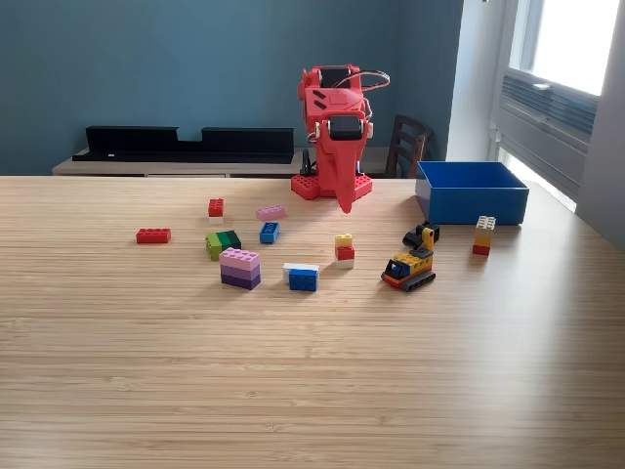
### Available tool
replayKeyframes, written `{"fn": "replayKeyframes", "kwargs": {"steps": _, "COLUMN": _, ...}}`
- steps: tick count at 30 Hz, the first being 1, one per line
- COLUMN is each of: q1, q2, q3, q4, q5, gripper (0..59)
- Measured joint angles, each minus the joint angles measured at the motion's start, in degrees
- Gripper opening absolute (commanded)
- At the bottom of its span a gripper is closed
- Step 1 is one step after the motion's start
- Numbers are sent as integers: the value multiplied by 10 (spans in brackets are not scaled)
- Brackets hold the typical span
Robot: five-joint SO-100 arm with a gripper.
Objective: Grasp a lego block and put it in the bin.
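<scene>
Beside scattered lego blocks (240,267), shallow blue bin (473,192).

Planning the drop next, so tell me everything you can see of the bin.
The bin is a shallow rectangular box, blue, plastic by its look, with straight walls and an open top. It stands upright on the wooden table, far back at the exterior view's right, beside the arm's base. What shows of its inside looks empty. Nothing touches it; a small stack of blocks stands just before it.
</scene>
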Motion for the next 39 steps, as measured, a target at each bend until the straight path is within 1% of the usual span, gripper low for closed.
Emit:
{"fn": "replayKeyframes", "kwargs": {"steps": 13, "q1": -40, "q2": -1, "q3": -8, "q4": 0, "q5": 11, "gripper": 0}}
{"fn": "replayKeyframes", "kwargs": {"steps": 26, "q1": -42, "q2": -1, "q3": -2, "q4": 0, "q5": 18, "gripper": 0}}
{"fn": "replayKeyframes", "kwargs": {"steps": 35, "q1": -69, "q2": -8, "q3": -75, "q4": 0, "q5": 26, "gripper": 0}}
{"fn": "replayKeyframes", "kwargs": {"steps": 37, "q1": -69, "q2": -30, "q3": -97, "q4": 0, "q5": 26, "gripper": 0}}
{"fn": "replayKeyframes", "kwargs": {"steps": 39, "q1": -69, "q2": -71, "q3": -128, "q4": 0, "q5": 26, "gripper": 0}}
